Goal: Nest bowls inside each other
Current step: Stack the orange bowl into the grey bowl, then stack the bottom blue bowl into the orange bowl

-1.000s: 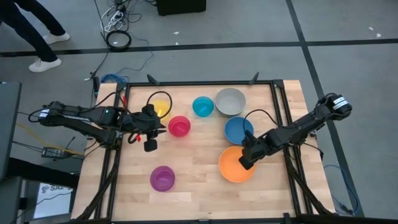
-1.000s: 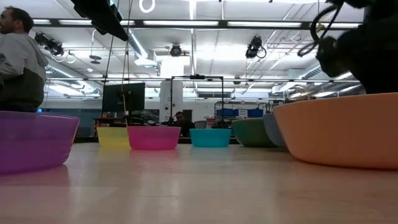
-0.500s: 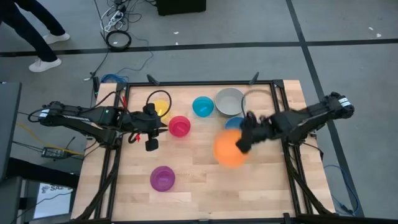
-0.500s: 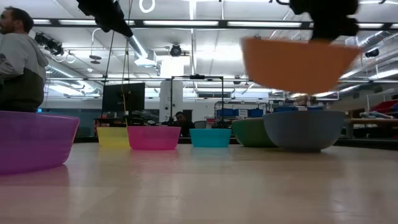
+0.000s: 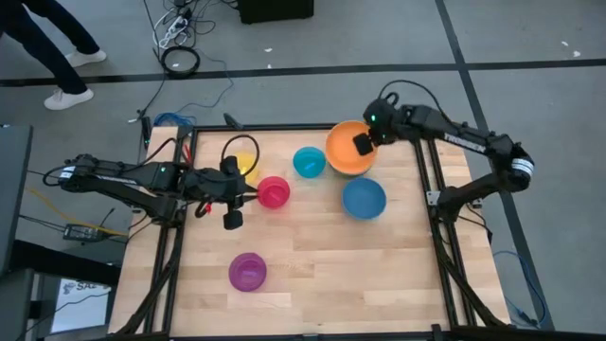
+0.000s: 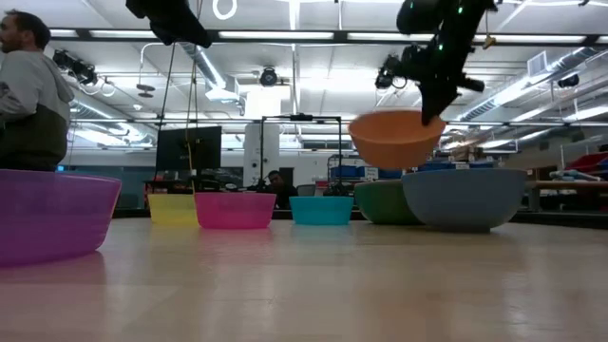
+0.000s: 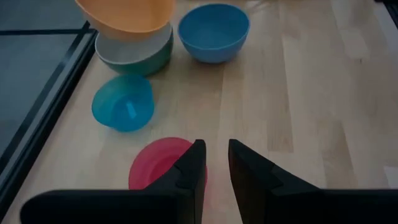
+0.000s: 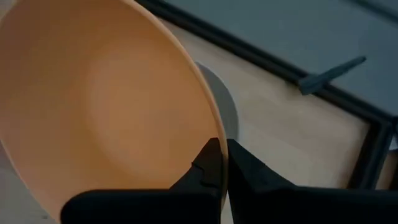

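My right gripper [image 5: 364, 143] is shut on the orange bowl [image 5: 347, 148], which hangs over the grey-white bowl [image 7: 134, 53] at the table's far side. The grey-white bowl is green on the outside. Cyan [image 5: 309, 162], pink [image 5: 273, 192], yellow [image 5: 246, 163], blue [image 5: 364, 199] and purple [image 5: 247, 272] bowls each stand alone on the wood. At the table's left, my left gripper [image 7: 216, 158] hangs slightly open above the near side of the pink bowl [image 7: 158, 165], with nothing between its fingers. My right gripper pinches the orange bowl's rim [image 8: 214, 132] on the side toward the table's right, one finger inside the bowl and one outside. The fingers slant down from above. The bowl hangs clear of the table [image 6: 394, 138], mouth up and slightly tilted, just above the grey-white bowl.
A black frame rail [image 5: 421, 161] runs along the table's edges, with cables at the far left corner [image 5: 180, 142]. A person [image 6: 28, 95] stands beyond the table's left side. Bare wood lies in the middle and near right [image 5: 379, 275].
My right gripper has lifted the orange bowl off the near right of the table and swung it up and toward the far edge, over the blue bowl, until it hangs above the grey-white bowl. The other bowls have stayed where they were.
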Robot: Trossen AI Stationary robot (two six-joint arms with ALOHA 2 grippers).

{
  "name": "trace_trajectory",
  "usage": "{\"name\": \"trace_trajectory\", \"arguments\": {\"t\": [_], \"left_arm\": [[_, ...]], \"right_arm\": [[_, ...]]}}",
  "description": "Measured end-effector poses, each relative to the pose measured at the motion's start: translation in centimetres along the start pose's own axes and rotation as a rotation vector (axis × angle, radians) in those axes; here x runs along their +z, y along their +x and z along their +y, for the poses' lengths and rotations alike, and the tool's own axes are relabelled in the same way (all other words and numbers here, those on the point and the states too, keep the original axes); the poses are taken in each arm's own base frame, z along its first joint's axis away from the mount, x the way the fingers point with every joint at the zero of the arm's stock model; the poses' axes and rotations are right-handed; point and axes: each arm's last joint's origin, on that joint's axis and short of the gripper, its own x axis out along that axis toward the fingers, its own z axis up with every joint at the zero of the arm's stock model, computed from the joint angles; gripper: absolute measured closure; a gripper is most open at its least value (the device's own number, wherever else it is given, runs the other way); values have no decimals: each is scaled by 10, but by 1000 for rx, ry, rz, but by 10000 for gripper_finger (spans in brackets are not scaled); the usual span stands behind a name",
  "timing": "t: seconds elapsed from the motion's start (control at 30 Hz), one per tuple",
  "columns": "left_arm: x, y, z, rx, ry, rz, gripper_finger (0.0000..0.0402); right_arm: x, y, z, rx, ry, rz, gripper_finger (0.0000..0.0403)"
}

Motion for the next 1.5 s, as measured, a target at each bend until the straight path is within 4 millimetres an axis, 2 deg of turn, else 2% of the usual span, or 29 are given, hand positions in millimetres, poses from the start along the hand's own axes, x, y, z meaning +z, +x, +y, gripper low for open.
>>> {"name": "trace_trajectory", "arguments": {"t": [0.1,0.2,0.3,0.4,0.53,0.67,0.83,0.97,1.07,1.23,1.5], "left_arm": [[-1,0,0,1,1,7,323],[-1,0,0,1,1,6,323],[-1,1,0,1,-6,11,323],[-2,1,0,1,-24,20,323],[-5,4,-1,7,-15,65,323],[-8,6,-1,12,-19,97,323],[-8,7,-2,13,-24,103,323],[-7,8,-2,12,-24,97,323],[-6,10,-3,9,-9,93,323],[-7,13,-6,1,7,105,323],[-7,13,-9,-7,14,104,323]], "right_arm": [[7,20,-7,78,6,104,392],[10,40,-3,148,-25,173,362],[10,57,3,134,-41,217,324],[10,67,5,117,-45,237,287],[9,60,3,75,-45,208,255],[3,32,-1,76,-35,181,249],[-24,-4,1,63,-46,269,251],[-52,-15,15,83,-73,299,250],[-76,-9,25,55,-89,337,249],[-113,11,37,-17,-111,381,248],[-145,40,41,-7,-59,352,249]]}}
